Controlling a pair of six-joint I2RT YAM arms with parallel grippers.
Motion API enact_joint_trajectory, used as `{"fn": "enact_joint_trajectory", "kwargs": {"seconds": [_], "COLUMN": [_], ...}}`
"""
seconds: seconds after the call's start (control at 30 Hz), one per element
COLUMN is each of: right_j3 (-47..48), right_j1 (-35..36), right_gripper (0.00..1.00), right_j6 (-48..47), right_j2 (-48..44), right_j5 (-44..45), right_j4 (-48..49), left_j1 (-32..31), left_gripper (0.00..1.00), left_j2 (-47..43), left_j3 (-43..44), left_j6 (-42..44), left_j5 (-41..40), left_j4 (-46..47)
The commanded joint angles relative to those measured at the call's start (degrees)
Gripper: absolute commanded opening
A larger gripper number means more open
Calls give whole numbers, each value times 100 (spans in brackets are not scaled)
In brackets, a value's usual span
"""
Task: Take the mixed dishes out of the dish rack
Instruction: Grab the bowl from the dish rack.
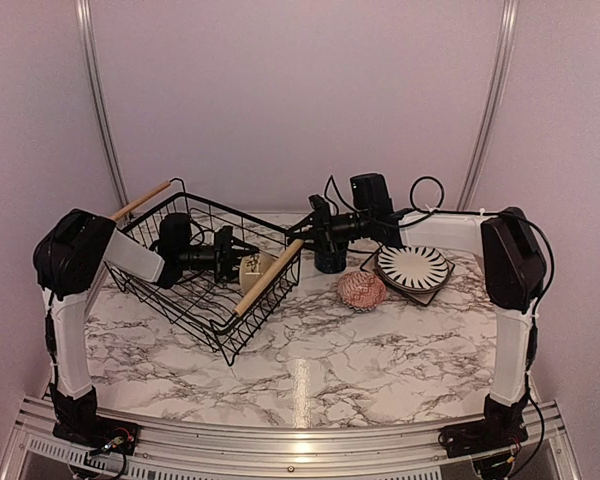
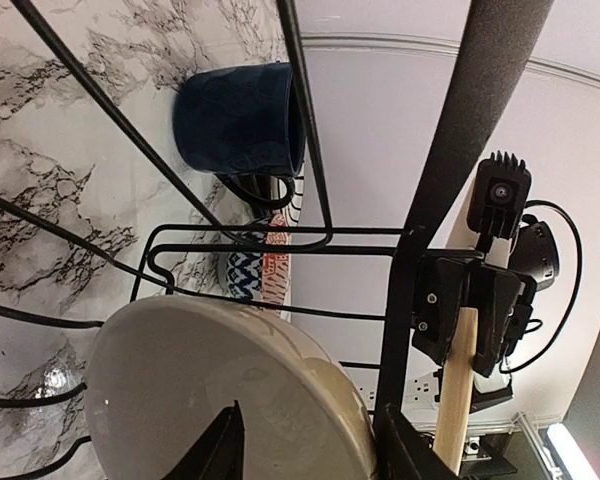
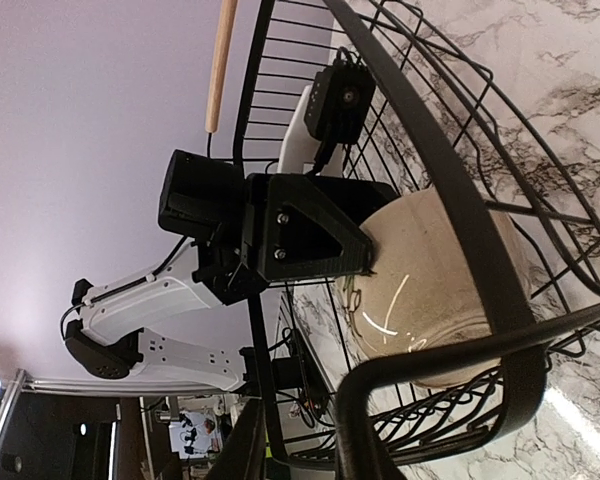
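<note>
Inside the dish rack (image 1: 195, 300), on the left of the bench (image 1: 310, 370), the cream bowl (image 2: 210, 390) was straddled at its rim by the left hand (image 2: 310, 455), whose fingers stood apart, not tight on the wall. Farther on, the rack's black wire rim was clamped by the right hand (image 2: 467, 318), with the navy mug (image 1: 330, 262) just beyond. With so shallow a pinch the bowl could be dropped or snagged on the wires, and the rack dragged into the mug.

The dish rack (image 1: 180, 292) sat toward the table's (image 1: 310, 380) rear left corner, with one bowl (image 1: 255, 268) in its right side. To its right stood the mug (image 1: 330, 262), a second bowl (image 1: 362, 290), then the top plate (image 1: 413, 267) on the bottom plate (image 1: 436, 295).
</note>
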Motion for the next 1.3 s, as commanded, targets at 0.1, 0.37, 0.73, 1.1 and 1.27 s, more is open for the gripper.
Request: {"fn": "enact_joint_trajectory", "kwargs": {"seconds": [0.1, 0.37, 0.73, 1.1, 1.27], "right_j3": [-106, -224, -698, -1276, -1617], "right_j1": [-4, 8, 93, 584, 789], "right_gripper": [0, 0, 0, 0, 0], "right_j6": [-2090, -1982, -1426, -630, -400], "right_j2": [4, -70, -227, -536, -694], "right_j5": [881, 998, 1291, 2352, 2871], "right_j4": [187, 308, 867, 1451, 1771], "left_j1": [-38, -125, -245, -111, 136], "left_gripper": [37, 29, 15, 0, 0], "left_j2": [-271, -235, -397, -1043, -1656], "left_j3": [255, 122, 239, 387, 563], "left_j6": [1275, 411, 435, 1250, 2163], "left_j5": [-96, 78, 40, -280, -653], "left_j4": [-1935, -859, -936, -2305, -3673]}}
